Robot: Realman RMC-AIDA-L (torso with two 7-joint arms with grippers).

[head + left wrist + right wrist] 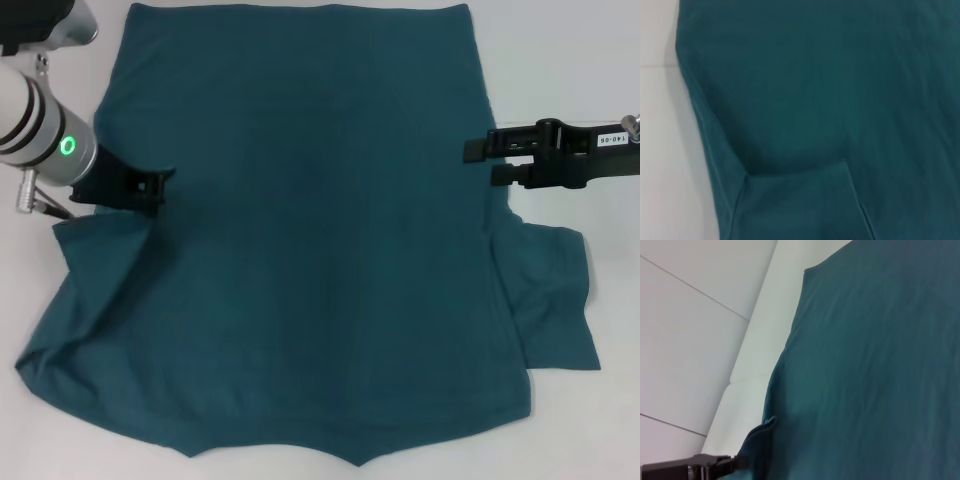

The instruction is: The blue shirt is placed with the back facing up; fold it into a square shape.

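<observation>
The blue shirt [310, 240] lies spread on the white table [560, 60], plain side up, hem at the far side and neckline toward me. Its right sleeve [550, 300] sticks out flat. The left sleeve [80, 290] is rumpled and partly turned over. My left gripper [150, 190] sits at the shirt's left edge, just above that rumpled sleeve and touching the cloth. My right gripper [485, 160] hovers at the shirt's right edge above the sleeve, open, nothing between its fingers. In the left wrist view the shirt [830, 100] fills most of the picture. The right wrist view shows the shirt's edge [775, 390].
Bare white table borders the shirt on the left [20, 260] and on the right [610, 260]. The left arm's silver body with a green ring light [67, 146] reaches in from the far left. A table seam [690, 285] runs beyond the shirt's right edge.
</observation>
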